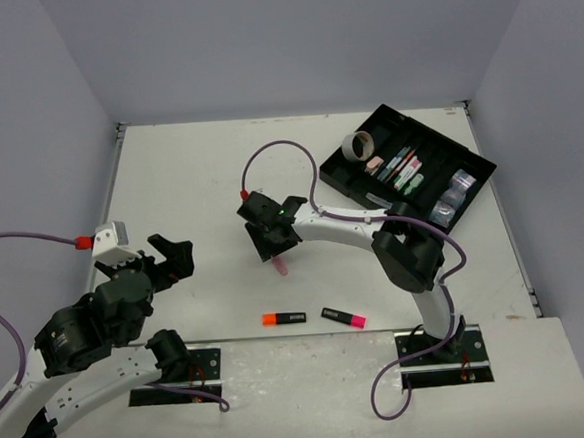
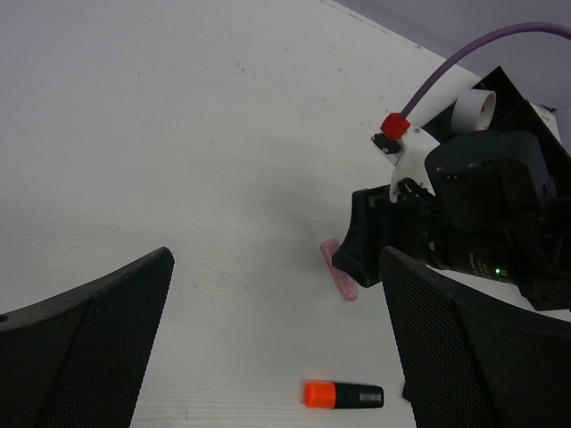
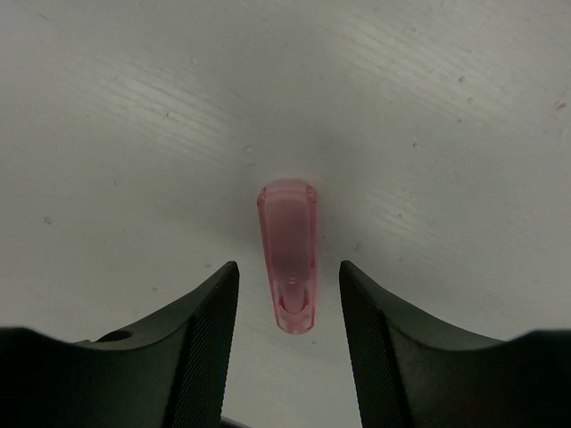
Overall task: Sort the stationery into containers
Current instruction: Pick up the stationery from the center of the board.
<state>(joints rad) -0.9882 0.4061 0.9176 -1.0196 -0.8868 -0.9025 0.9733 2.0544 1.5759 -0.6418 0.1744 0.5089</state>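
Observation:
A translucent pink eraser (image 1: 279,267) lies on the table, also in the left wrist view (image 2: 339,270) and the right wrist view (image 3: 288,259). My right gripper (image 1: 274,246) (image 3: 287,273) is open and low over it, one finger on each side, not touching. An orange-capped black highlighter (image 1: 284,318) (image 2: 343,394) and a pink-capped one (image 1: 344,318) lie near the front edge. The black divided tray (image 1: 335,176) at the far right holds a grey tape ring (image 1: 358,146), pens (image 1: 405,167) and shiny cubes (image 1: 453,192). My left gripper (image 1: 174,255) (image 2: 277,267) is open and empty at the left.
Grey walls enclose the white table on three sides. A purple cable (image 1: 277,152) loops above the right arm's wrist. The right arm's links stretch from its base (image 1: 436,344) across the table's middle.

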